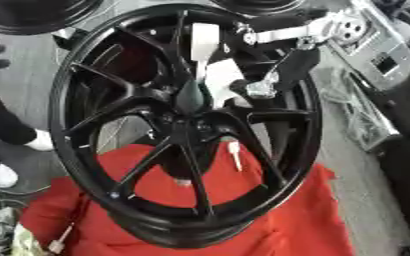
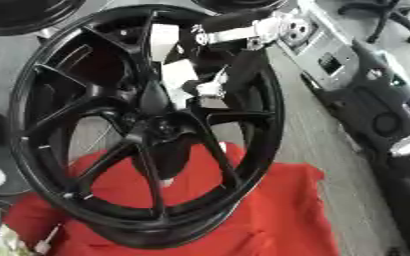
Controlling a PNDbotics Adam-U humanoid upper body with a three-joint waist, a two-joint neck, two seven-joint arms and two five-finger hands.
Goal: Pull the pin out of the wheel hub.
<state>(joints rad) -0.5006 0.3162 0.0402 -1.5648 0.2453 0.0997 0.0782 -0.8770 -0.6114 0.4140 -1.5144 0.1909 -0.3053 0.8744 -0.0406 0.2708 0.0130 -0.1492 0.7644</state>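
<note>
The wheel (image 1: 187, 125) lies flat on a red cloth (image 1: 278, 215). At two o'clock from its hub (image 1: 189, 102), the right hand (image 1: 265, 82) reaches among the spokes; its fingers' closure is unclear. A white pin (image 1: 235, 155) shows at five o'clock.

A workshop or robot test lab is suggested. A black alloy wheel (image 1: 187, 125) is laid flat on a red cloth (image 1: 287, 210), further black rims (image 1: 33, 15) are seen on the grey floor (image 1: 366, 175) behind, and grey and black machine housings (image 2: 357, 75) are ranged along the right.
</note>
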